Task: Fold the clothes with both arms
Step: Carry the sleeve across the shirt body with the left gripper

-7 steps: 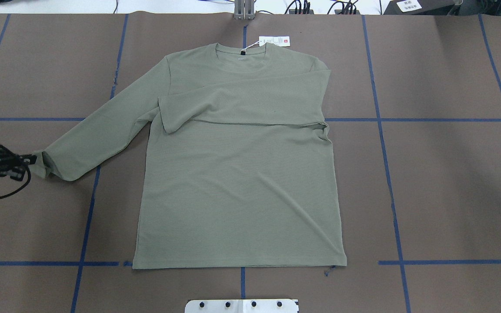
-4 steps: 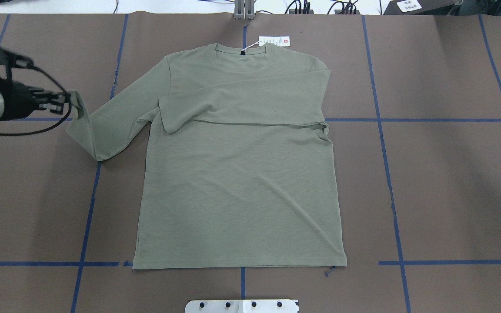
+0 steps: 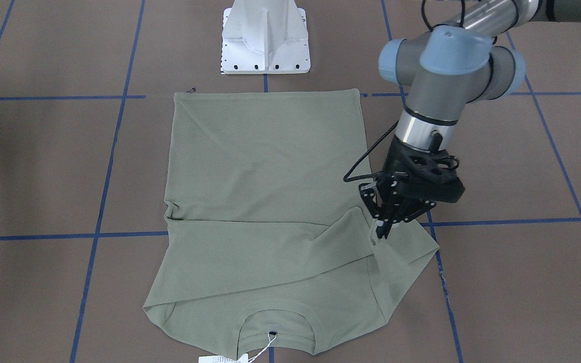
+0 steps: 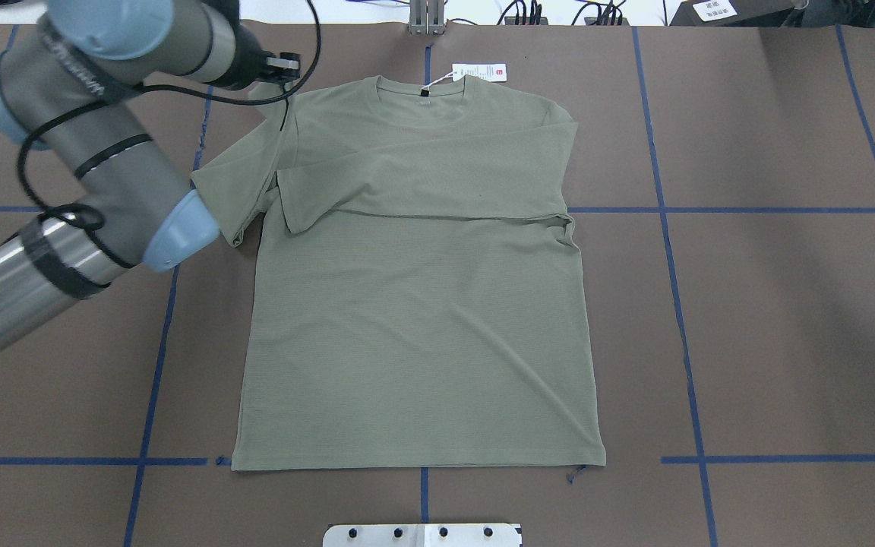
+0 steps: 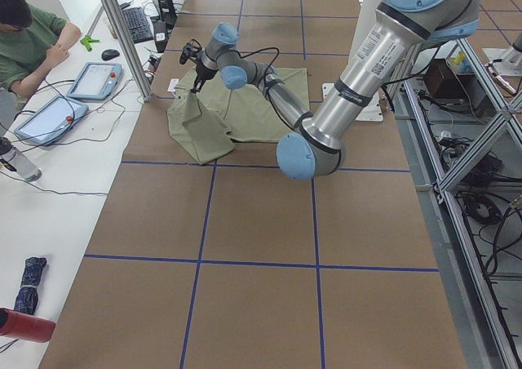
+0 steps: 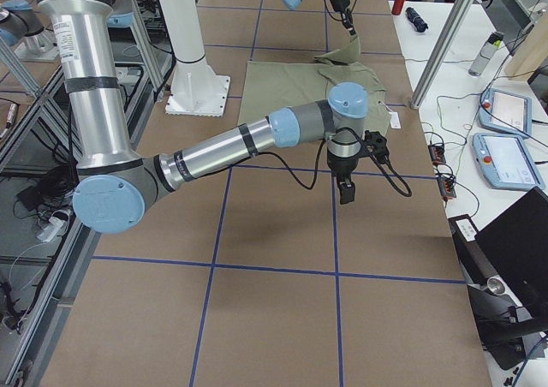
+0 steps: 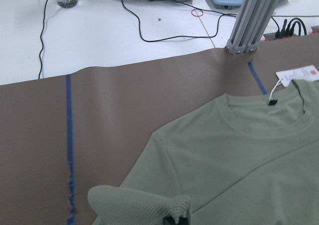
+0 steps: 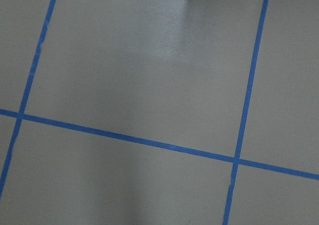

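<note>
Shirt [image 4: 415,327]: green, long-sleeved, it lies flat in the middle of the brown counter [image 4: 772,319]. In the overhead view the collar [image 4: 422,90] is at 12 o'clock and the hem [image 4: 415,465] at 6 o'clock.
Folded sleeve [image 4: 422,182]: it lies across the chest, from the 3 o'clock shoulder toward 9 o'clock.
Lifted sleeve [image 4: 232,190]: on the 9 o'clock side, it is raised off the counter and bent back toward its own shoulder.
Hang tag [image 4: 479,71]: white paper on a string, flat on the counter at 1 o'clock of the collar.
Left pincer [image 3: 381,232]: clenched on the cuff [image 7: 139,200] of the lifted sleeve, held above the counter at about 11 o'clock from the shirt's middle.
Right pincer [image 6: 345,190]: it points down over bare counter, well apart from the shirt. Only a side view shows it, so I cannot tell if it is released or clenched.
Tape lines [image 4: 787,210]: blue, they make a grid on the counter.
Pedestal [image 4: 422,534]: white, at 6 o'clock, near the hem.
Person [image 5: 33,38]: seated at a white desk [image 5: 49,165] beyond the counter's 12 o'clock edge.
</note>
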`<state>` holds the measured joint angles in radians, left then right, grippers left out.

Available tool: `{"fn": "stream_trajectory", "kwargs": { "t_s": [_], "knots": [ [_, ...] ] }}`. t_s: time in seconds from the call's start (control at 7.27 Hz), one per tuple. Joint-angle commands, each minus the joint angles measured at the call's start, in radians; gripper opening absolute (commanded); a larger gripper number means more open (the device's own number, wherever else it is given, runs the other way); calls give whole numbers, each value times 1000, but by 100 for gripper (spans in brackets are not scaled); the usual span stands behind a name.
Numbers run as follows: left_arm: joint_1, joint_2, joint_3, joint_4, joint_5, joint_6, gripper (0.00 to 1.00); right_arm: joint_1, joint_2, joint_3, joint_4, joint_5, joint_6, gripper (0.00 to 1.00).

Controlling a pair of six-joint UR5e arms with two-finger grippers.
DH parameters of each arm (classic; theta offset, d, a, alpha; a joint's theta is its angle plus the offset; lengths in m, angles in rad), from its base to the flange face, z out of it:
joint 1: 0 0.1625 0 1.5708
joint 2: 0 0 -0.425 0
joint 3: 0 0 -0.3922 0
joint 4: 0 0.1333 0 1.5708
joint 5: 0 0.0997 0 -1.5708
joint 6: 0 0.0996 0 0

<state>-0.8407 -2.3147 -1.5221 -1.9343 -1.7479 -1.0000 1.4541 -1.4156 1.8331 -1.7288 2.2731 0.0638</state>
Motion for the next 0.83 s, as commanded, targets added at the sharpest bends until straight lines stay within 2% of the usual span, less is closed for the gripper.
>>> {"fn": "stream_trajectory", "kwargs": {
  "t_s": [0.0, 0.28, 0.55, 0.69],
  "knots": [
    [125, -233, 218, -23, 97, -120, 0, 3, 0, 0, 0, 0, 1, 100],
    [225, -244, 249, -189, 157, -111, 0, 9, -6, 0, 0, 0, 1, 100],
    [361, -226, 304, -411, 259, 21, 0, 11, -8, 3, 0, 0, 1, 100],
    [392, -221, 328, -479, 264, 50, 0, 14, -8, 3, 0, 0, 1, 100]
  ]
}}
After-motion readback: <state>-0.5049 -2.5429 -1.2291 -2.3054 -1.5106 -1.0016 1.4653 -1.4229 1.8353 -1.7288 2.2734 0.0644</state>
